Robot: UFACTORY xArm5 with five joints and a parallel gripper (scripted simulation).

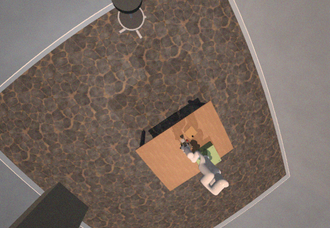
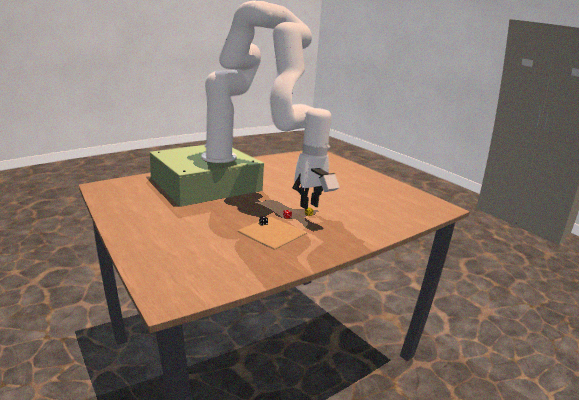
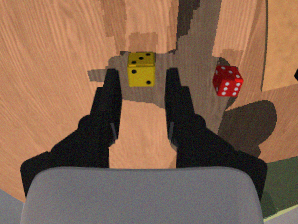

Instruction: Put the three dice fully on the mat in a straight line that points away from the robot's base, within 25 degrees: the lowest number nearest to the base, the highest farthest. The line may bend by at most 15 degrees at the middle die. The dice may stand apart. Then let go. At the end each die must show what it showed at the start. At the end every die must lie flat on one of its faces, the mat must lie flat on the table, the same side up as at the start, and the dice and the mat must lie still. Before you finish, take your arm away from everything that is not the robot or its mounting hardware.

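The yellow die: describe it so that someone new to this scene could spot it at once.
Find the green base block on the wooden table, then the end effector hanging in front of it. The yellow die lies just below its open fingers, the only yellow one, beside the red die.

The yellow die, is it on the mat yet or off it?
Off. The yellow die sits on the bare table, beyond the mat, with the open gripper above it.
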